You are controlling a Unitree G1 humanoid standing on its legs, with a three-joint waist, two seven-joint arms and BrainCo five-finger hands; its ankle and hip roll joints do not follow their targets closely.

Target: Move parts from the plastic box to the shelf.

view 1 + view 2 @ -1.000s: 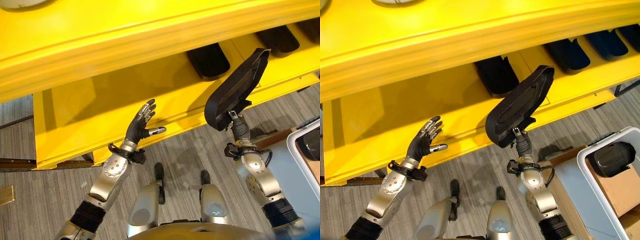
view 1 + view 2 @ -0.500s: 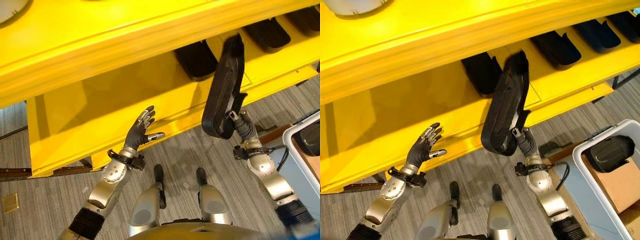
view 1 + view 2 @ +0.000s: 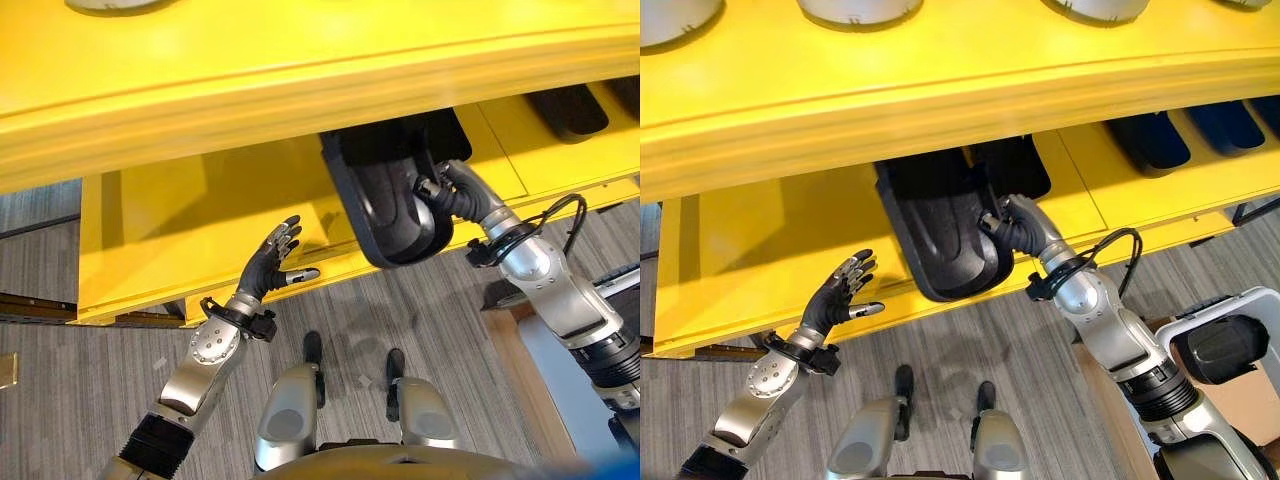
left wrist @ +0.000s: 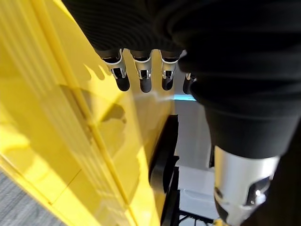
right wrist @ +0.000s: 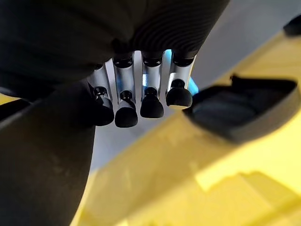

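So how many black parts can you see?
6: one black part in the right hand, one behind it on the yellow shelf, three further right, one in the plastic box. More may be hidden.

I see even, bright lighting from overhead. The upper board of the yellow shelf [image 3: 300, 90] casts a broad shadow over the lower level, where the black part [image 3: 385, 195] loses detail. The left hand [image 3: 268, 268] throws a finger-shaped shadow onto the shelf in its wrist view. Both wrist views blur at close range; shelf edges bow slightly.
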